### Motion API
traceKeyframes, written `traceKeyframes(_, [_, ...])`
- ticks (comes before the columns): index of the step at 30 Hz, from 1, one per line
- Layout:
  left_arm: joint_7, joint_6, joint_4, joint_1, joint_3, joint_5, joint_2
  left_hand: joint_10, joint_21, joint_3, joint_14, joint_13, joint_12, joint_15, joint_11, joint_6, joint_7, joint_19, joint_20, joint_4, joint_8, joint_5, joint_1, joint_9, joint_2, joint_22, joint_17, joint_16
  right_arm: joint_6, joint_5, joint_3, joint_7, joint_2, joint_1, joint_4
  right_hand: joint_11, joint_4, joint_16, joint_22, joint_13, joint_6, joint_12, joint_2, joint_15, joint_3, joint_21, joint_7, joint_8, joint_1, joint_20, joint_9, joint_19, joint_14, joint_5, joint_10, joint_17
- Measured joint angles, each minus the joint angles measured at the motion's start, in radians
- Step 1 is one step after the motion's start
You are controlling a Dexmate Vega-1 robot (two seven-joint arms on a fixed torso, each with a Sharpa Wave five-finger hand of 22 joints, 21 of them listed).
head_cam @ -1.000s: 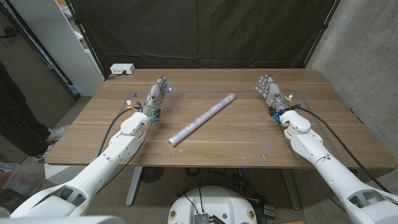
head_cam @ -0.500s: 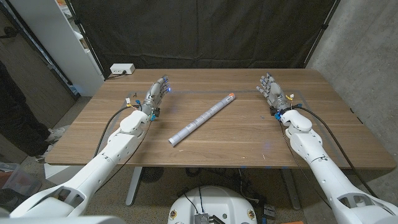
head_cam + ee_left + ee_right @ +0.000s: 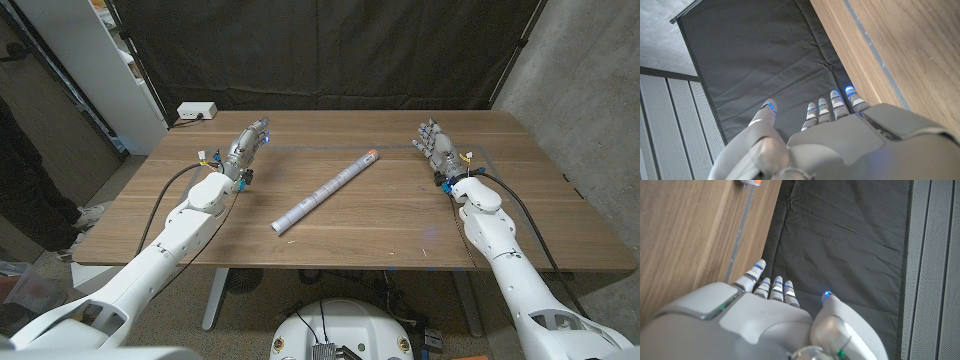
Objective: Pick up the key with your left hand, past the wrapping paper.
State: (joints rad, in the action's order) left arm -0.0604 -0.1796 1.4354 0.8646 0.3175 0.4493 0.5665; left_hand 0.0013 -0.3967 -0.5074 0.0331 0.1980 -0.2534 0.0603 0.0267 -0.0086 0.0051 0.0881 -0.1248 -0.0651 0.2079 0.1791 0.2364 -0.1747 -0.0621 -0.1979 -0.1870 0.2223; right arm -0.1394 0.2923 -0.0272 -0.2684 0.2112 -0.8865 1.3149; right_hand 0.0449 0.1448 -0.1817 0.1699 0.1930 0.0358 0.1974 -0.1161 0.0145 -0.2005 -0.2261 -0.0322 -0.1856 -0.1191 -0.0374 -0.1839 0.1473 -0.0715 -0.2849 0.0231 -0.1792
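The roll of wrapping paper (image 3: 325,190) lies diagonally in the middle of the wooden table (image 3: 380,235), its orange end cap (image 3: 370,154) pointing to the far right; that cap (image 3: 750,182) also shows in the right wrist view. My left hand (image 3: 246,150) hovers over the table left of the roll, fingers (image 3: 832,102) stretched out toward the far edge and holding nothing. My right hand (image 3: 438,148) stands open near the far right, fingers (image 3: 771,287) apart and empty. I cannot make out a key in these frames.
A white box (image 3: 196,111) with a cable sits at the table's far left corner. A white shelf (image 3: 95,60) stands off to the left, and a person (image 3: 22,170) is at the left edge. A black curtain (image 3: 330,55) hangs behind.
My left hand has turned slightly and risen a little. The right hand and the roll have not moved.
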Motion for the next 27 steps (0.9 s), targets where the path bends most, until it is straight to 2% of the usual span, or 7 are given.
traceKeyframes(11, [-0.026,0.031,0.052,0.010,-0.015,-0.051,0.033,0.011,0.000,0.002,0.011,0.000,0.000,-0.011,-0.011,0.015,-0.007,0.000,0.007,-0.018,0.000,0.000,0.017,-0.005,0.009,-0.005,-0.002,0.004,0.000,-0.031,-0.030,-0.030,-0.029,0.006,-0.005,0.000,-0.004,0.000,0.000,0.000,0.005,0.000,0.000,0.000,-0.004,0.005,-0.005,0.000,0.000,0.000,0.000,0.000,0.000,0.000,0.000,0.000])
traceKeyframes(16, [-0.033,0.043,0.071,0.014,-0.021,-0.070,0.047,0.020,0.000,0.001,0.014,0.005,-0.006,-0.014,-0.012,0.020,-0.002,0.000,0.007,-0.027,0.000,0.000,0.025,-0.005,0.009,-0.005,-0.006,0.004,-0.001,-0.039,-0.037,-0.039,-0.036,0.008,-0.005,0.004,-0.004,0.000,0.000,0.000,0.005,0.000,0.000,0.000,-0.004,0.005,-0.005,0.000,0.000,0.000,0.000,0.000,0.000,0.000,0.004,0.000])
traceKeyframes(27, [-0.045,0.074,0.124,0.020,-0.033,-0.129,0.093,0.025,0.000,-0.004,0.019,0.005,-0.006,-0.019,-0.018,0.038,-0.009,-0.004,0.011,-0.043,0.008,0.000,0.039,-0.005,0.013,-0.005,-0.006,0.004,-0.007,-0.049,-0.047,-0.053,-0.046,0.010,-0.005,0.005,-0.004,0.000,0.000,0.000,0.009,0.000,0.000,0.000,-0.004,0.008,-0.009,0.000,0.000,0.000,0.000,0.000,0.000,0.000,0.005,0.000])
